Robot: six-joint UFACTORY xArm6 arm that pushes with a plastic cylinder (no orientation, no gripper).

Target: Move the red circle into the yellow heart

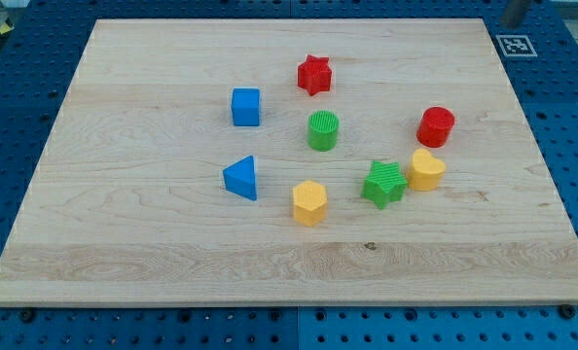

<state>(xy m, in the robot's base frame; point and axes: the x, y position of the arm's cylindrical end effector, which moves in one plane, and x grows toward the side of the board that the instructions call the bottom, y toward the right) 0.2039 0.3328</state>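
The red circle (436, 126) stands on the wooden board at the view's right. The yellow heart (426, 169) sits just below it toward the view's bottom, a small gap apart. A grey rod-like object (515, 12) shows at the view's top right corner, off the board, far above the red circle. Its lower end shows just above the square tag, so my tip is well away from the blocks.
A green star (384, 183) touches the yellow heart's left side. A green circle (322, 130), red star (314, 74), blue cube (245, 107), blue triangle (241, 178) and yellow hexagon (309, 202) lie left of them. The board (124, 243) rests on a blue perforated table.
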